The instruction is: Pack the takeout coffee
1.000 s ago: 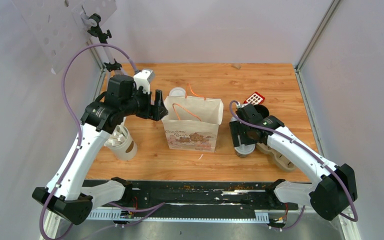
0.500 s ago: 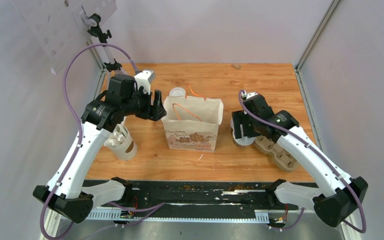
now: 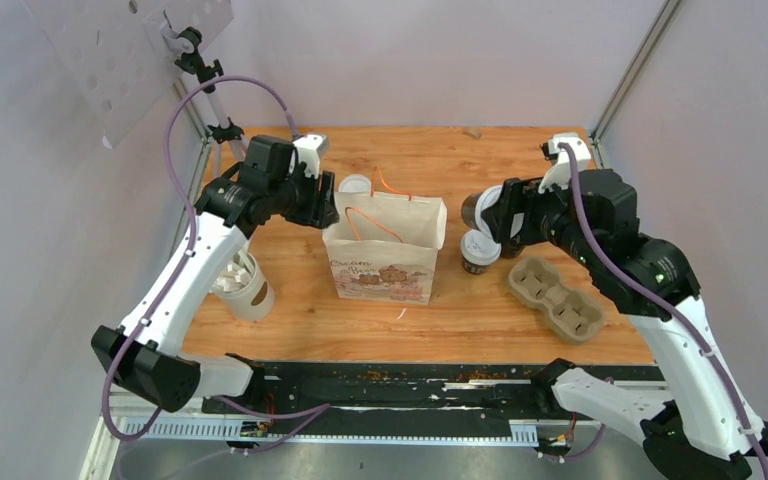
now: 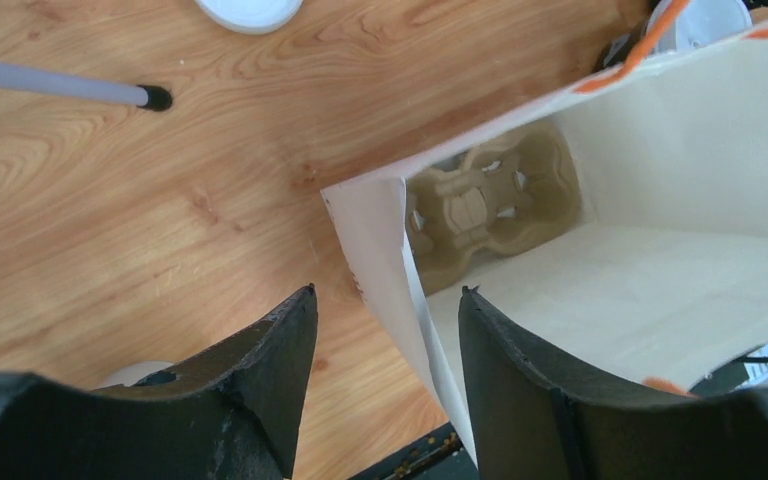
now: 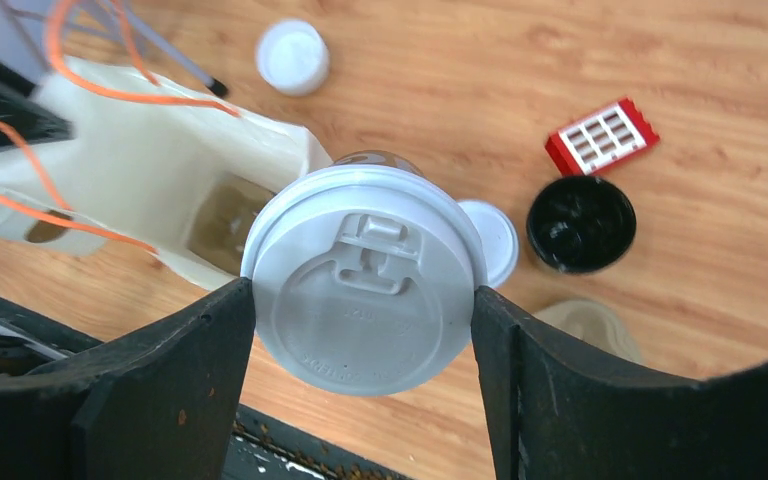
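**Top view:** The paper bag [image 3: 380, 262] stands open on the table [image 3: 520, 160]. The left gripper [image 3: 322, 208] sits at the bag's upper left edge. The right gripper [image 3: 495, 212] hangs just right of the bag, clamped on one coffee cup [image 3: 476, 208] lifted off the table. The second coffee cup [image 3: 477, 252] stands just right of the bag. A cardboard carrier [image 3: 555, 297] lies farther right of it. A pale lidless cup [image 3: 250, 288] is left of the bag, and a loose lid [image 3: 356, 184] lies behind it.

**Left wrist view:** The jaws stand apart, one on each side of the bag's left wall, with gaps showing. Another carrier [image 4: 480, 195] lies on the bag's bottom.

**Right wrist view:** Both fingers [image 5: 200, 360] press the lifted cup's white lid. The cup is over the bag's right edge. Right of the bag lie a black tub [image 5: 580, 222] and a red block [image 5: 615, 137].
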Action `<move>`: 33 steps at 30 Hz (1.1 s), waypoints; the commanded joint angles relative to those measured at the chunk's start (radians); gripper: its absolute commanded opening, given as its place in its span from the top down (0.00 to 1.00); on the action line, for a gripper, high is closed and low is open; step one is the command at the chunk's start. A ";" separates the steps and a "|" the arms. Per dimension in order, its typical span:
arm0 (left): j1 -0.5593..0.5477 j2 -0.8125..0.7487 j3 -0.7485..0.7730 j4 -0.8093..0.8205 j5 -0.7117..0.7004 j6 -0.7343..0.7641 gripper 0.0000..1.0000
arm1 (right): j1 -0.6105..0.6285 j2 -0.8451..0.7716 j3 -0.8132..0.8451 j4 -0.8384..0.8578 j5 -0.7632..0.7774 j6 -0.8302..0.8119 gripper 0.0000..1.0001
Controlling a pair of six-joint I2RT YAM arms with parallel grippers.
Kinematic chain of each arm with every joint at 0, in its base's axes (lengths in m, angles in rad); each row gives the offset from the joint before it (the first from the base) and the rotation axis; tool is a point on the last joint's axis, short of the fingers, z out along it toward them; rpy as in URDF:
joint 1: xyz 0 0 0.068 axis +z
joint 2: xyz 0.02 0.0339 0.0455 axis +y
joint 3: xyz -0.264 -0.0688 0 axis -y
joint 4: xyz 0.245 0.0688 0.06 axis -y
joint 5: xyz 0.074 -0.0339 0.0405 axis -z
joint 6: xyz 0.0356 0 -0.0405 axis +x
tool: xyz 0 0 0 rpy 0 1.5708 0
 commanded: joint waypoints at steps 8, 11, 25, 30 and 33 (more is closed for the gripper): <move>0.000 0.073 0.101 0.081 0.034 0.044 0.58 | 0.005 0.010 0.045 0.281 -0.274 -0.014 0.32; 0.000 0.058 0.090 0.127 0.066 0.034 0.78 | 0.008 0.025 0.049 0.315 -0.312 -0.017 0.32; -0.001 -0.039 -0.010 0.279 0.131 0.010 1.00 | 0.251 0.135 0.019 0.296 -0.223 -0.105 0.32; -0.001 -0.104 -0.097 0.407 0.150 -0.012 1.00 | 0.314 0.171 0.008 0.313 -0.155 -0.160 0.32; -0.001 -0.128 -0.125 0.446 0.133 -0.056 1.00 | 0.354 0.183 0.031 0.305 -0.154 -0.196 0.32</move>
